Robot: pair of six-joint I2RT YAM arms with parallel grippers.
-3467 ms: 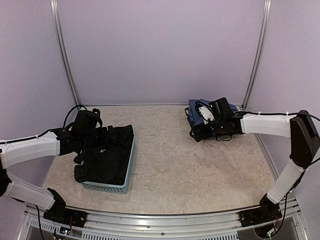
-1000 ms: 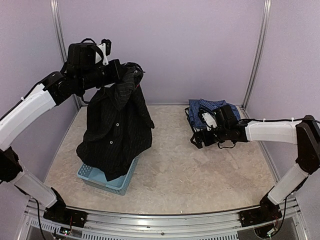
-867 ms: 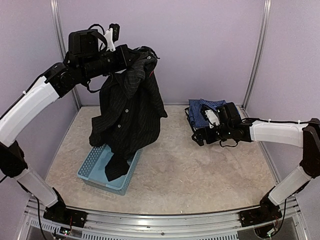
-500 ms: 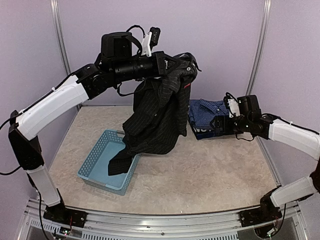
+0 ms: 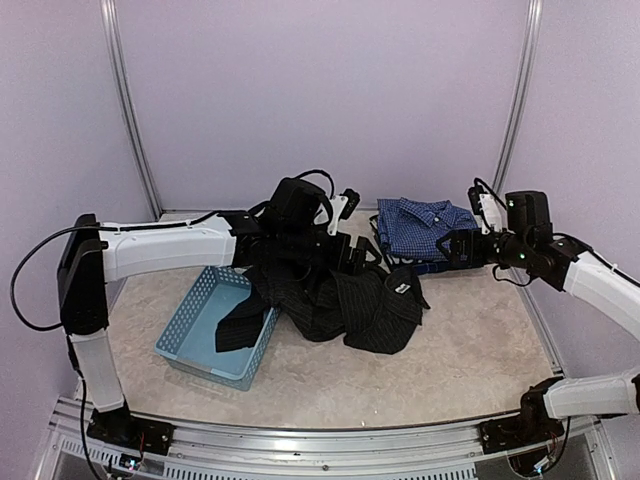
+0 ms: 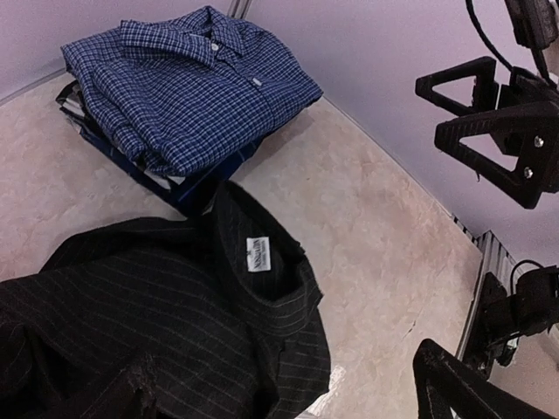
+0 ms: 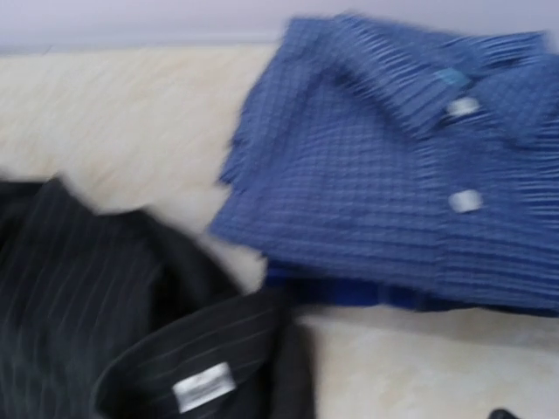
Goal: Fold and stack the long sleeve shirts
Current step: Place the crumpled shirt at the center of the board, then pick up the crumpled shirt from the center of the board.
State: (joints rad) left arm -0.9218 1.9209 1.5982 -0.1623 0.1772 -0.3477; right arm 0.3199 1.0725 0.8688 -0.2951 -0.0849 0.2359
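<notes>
I see the left claw [image 5: 358, 257] spread wide, low over the black shirt [image 5: 365, 305] and pinching nothing. That shirt lies crumpled mid-surface [image 5: 400, 380], one end trailing into the basket [image 5: 200, 315], its collar just beside the blue shirt [image 5: 425, 220]. The blue shirt sits folded at the far right. The right claw [image 5: 452, 248] hovers near it, spread and empty.

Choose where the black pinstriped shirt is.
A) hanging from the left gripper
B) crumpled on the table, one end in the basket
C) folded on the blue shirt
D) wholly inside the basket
B: the black shirt lies crumpled on the table, one end trailing into the basket.
</notes>
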